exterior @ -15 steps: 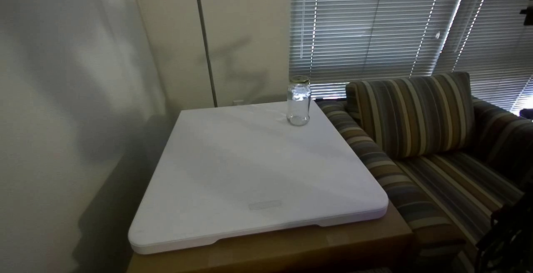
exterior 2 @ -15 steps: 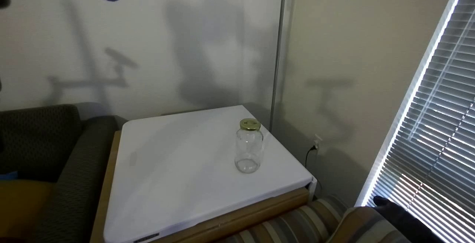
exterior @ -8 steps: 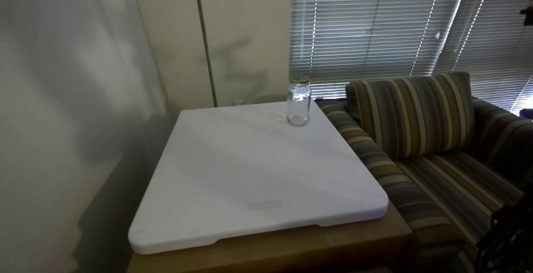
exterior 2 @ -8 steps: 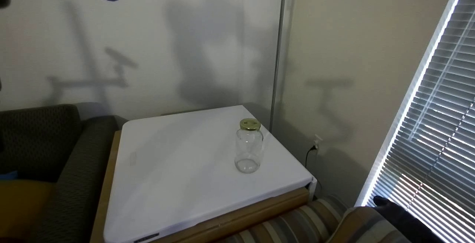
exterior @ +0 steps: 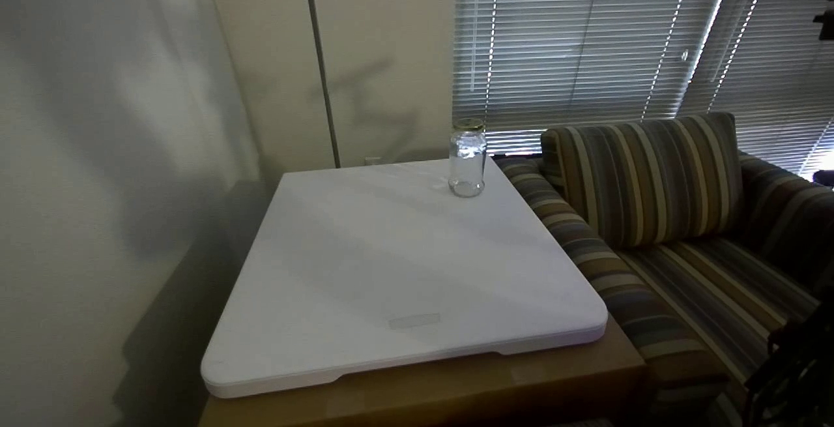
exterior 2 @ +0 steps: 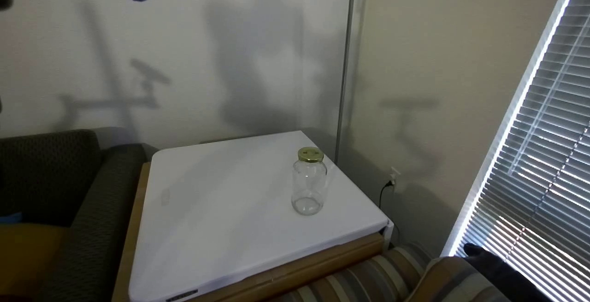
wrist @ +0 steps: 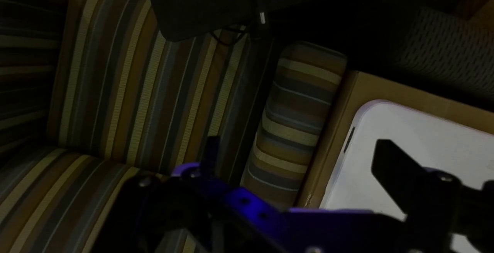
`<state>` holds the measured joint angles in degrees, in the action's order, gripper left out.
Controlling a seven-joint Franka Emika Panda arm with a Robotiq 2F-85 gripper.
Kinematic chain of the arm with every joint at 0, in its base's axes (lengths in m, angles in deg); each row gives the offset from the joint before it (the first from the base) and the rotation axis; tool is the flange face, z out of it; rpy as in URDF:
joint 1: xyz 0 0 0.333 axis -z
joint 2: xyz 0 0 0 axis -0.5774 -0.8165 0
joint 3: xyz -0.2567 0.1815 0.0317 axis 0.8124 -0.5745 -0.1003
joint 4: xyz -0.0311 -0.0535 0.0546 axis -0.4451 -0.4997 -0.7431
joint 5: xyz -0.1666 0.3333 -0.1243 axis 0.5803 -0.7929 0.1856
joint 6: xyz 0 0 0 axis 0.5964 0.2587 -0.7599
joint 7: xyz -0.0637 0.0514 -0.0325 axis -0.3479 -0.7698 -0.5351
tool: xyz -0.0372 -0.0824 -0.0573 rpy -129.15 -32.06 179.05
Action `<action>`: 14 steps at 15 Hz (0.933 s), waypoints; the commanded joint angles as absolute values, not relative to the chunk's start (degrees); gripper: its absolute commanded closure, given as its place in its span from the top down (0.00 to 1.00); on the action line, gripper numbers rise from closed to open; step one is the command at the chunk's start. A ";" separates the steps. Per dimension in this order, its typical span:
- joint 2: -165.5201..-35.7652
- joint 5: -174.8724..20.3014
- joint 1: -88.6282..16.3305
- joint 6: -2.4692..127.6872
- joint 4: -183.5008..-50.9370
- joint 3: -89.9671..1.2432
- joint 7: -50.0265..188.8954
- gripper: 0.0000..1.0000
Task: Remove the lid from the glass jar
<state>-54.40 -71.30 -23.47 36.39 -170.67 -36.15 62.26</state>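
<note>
On tabletop, jar upright, lid on; hand spread.

There is 1 hand, with 2 fingers. Well apart from it stands 1 glass jar, capped by 1 lid. Below the hand in the wrist view, 1 table shows past 1 finger, with 1 cardboard box underneath; past the 2nd finger comes 1 striped armchair, which has 2 armrests and 1 back cushion. Away from the hand in an exterior view there are 1 pole, 1 wall outlet, 1 power plug and 1 dark sofa.
</note>
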 commanded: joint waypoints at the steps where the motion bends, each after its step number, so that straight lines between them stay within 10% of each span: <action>1: -54.46 -71.49 -23.06 36.34 -170.61 -36.52 62.08 1.00; 14: -57.48 -71.66 -25.33 37.90 -170.34 -37.73 61.11 1.00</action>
<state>-54.95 -71.34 -24.64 36.50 -170.67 -36.88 62.22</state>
